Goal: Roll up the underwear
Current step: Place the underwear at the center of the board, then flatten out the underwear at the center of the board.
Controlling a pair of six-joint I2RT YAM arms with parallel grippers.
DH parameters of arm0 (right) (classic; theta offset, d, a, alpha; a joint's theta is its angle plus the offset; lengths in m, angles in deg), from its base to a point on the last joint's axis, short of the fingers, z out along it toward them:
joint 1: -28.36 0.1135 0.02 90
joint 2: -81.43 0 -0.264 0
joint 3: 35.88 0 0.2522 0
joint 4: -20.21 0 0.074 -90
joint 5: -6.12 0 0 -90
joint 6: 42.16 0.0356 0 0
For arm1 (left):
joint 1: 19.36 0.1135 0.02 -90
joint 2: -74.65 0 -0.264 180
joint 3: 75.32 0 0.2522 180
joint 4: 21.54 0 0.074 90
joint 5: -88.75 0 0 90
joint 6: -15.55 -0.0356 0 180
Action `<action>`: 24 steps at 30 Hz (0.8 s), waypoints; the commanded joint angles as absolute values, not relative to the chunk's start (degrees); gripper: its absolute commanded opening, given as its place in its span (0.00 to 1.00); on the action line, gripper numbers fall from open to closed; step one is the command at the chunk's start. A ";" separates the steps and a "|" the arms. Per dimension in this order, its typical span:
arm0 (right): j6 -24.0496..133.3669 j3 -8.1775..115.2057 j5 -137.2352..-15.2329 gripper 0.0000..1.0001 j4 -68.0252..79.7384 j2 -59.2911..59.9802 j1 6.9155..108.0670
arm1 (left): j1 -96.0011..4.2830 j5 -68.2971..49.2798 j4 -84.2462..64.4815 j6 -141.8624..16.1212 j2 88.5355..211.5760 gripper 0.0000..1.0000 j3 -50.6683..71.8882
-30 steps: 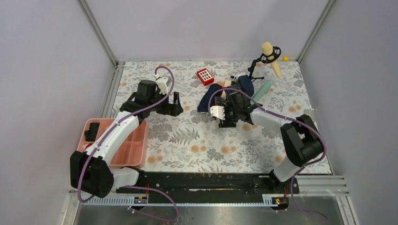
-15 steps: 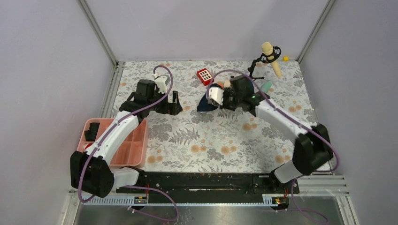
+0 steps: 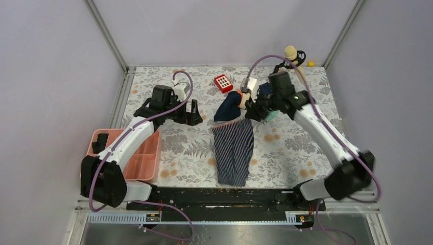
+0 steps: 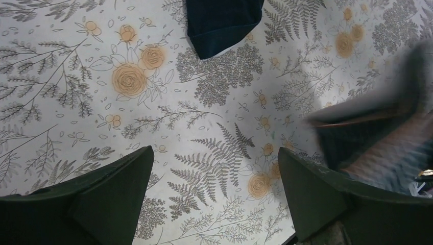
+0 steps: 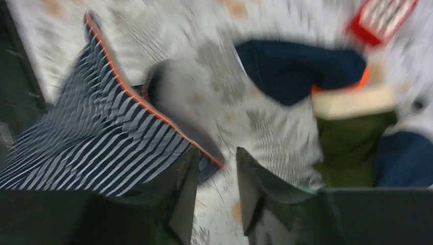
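Grey-and-orange floral cloth covers the table (image 3: 178, 153), walled by pale lilac panels. Soft dark navy boxer shorts with thin pale stripes and an orange-trimmed edge, the underwear (image 3: 233, 150), stretch in a long strip from mid-table toward the near edge. The far end is raised near the right gripper (image 3: 250, 115), whose fingers stand nearly together with the trimmed edge just let go from between them, though the wrist view is blurred. Just beyond lies a plain navy cloth (image 3: 228, 106), with a dark green and tan garment (image 5: 352, 148) beside it and a red rectangular block with white squares (image 3: 223, 82) farther back. A cream-headed microphone on a black stand (image 3: 292, 53) sits at the far right. The left gripper (image 3: 193, 113) hangs over bare table left of the navy cloth, fingers spread wide around nothing. A pink plastic compartment tray (image 3: 145, 163) sits at the near left.
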State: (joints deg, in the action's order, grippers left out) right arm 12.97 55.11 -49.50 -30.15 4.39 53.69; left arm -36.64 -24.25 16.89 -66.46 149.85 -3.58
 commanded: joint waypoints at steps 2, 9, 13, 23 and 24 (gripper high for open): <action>27.31 51.17 -69.23 0.49 -26.77 -6.48 47.47 | -37.13 -28.58 13.62 -68.15 151.15 0.94 -0.90; 48.21 47.51 -68.81 0.59 -25.54 0.50 46.21 | -39.17 -30.46 11.14 -68.22 154.06 0.86 -4.15; 51.22 46.51 -62.72 0.46 -25.85 1.29 49.39 | -38.97 -29.10 13.75 -65.75 155.21 0.83 -2.94; 54.87 48.49 -64.73 0.23 -25.43 -11.10 69.22 | -34.08 -15.94 19.35 -49.81 151.50 0.83 -4.34; 55.64 49.24 -65.49 0.28 -25.52 -12.73 71.03 | -33.59 -14.96 19.61 -49.28 150.84 0.84 -4.48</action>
